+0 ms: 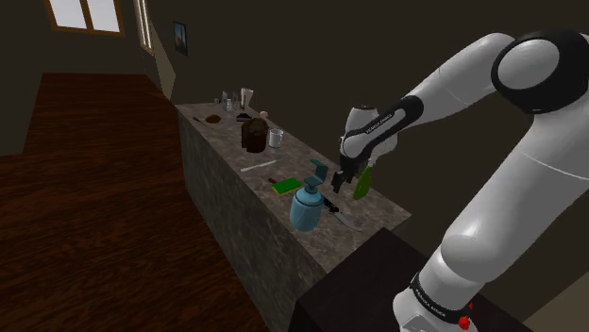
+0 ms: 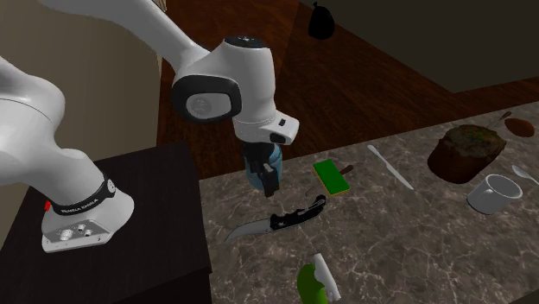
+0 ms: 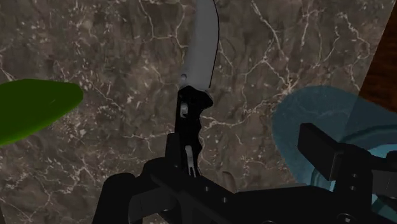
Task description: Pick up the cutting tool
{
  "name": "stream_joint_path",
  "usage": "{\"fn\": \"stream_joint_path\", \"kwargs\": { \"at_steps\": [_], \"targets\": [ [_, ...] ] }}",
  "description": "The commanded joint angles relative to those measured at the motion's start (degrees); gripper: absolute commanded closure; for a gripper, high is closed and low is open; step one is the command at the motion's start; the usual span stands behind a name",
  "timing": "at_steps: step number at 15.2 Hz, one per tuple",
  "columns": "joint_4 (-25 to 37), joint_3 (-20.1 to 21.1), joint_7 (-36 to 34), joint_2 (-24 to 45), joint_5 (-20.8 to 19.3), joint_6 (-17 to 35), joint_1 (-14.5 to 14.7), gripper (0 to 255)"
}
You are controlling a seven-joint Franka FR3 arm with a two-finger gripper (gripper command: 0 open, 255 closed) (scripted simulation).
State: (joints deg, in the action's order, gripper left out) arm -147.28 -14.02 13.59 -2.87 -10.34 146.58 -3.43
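The cutting tool is a knife (image 2: 281, 220) with a curved grey blade and a black handle, lying flat on the marbled counter (image 2: 415, 250) near its end by the stand. It also lies in front of the blue bottle as the knife (image 1: 342, 213), and straight under the hand as the knife (image 3: 194, 108). My gripper (image 2: 268, 186) hangs just above the knife's handle end without touching it. The gripper (image 3: 191, 184) has its black fingers spread apart over the handle's tail, with nothing between them. Seen from the shoulder, the gripper (image 1: 342, 184) is between the blue bottle and a green bottle.
A blue spray bottle (image 1: 304, 206) stands close beside the gripper. A green bottle (image 2: 313, 281) lies on the other side of the knife. A green block (image 2: 331, 177), a white utensil (image 2: 390, 168), a brown loaf (image 2: 466, 151) and a mug (image 2: 492, 192) sit further along. The dark stand (image 2: 147, 224) adjoins the counter.
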Motion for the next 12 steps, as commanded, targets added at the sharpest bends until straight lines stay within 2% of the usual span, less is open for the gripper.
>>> {"fn": "stream_joint_path", "kwargs": {
  "at_steps": [1, 4, 8, 12],
  "targets": [
    [0.86, -0.40, 1.68, 5.04, 1.54, 4.21, -0.13, 0],
    [3.90, -0.09, 5.33, 12.76, 5.15, 8.79, -1.09, 0],
    [9.07, 2.19, 9.92, 22.76, 9.67, 13.48, -4.02, 0],
    [10.65, 3.44, 10.80, 26.98, 10.75, 16.11, -5.29, 0]
  ]
}}
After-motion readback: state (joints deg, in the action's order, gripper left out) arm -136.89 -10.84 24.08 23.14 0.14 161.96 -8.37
